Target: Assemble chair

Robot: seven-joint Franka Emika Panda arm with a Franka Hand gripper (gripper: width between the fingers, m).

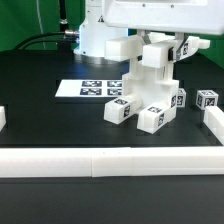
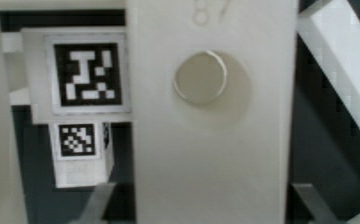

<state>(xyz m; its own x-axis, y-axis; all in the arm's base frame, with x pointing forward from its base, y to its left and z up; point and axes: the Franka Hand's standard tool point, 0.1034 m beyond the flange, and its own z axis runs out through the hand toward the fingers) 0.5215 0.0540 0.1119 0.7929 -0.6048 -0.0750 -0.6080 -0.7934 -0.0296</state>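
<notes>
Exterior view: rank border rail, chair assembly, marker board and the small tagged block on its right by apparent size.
Largest to smallest:
border rail (nearest camera, so flattered)
chair assembly
marker board (flat, foreshortened)
small tagged block

Black matte table, with a green backdrop behind the far edge. A white rail runs along the near edge, with short pieces at both side edges. Marker board lies flat toward the far edge. Black cables near the far-left corner. Light is even.

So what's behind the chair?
The marker board lies behind the chair, partly covered by it. The robot's base stands farther back. Anything right behind the chair is hidden.
</notes>
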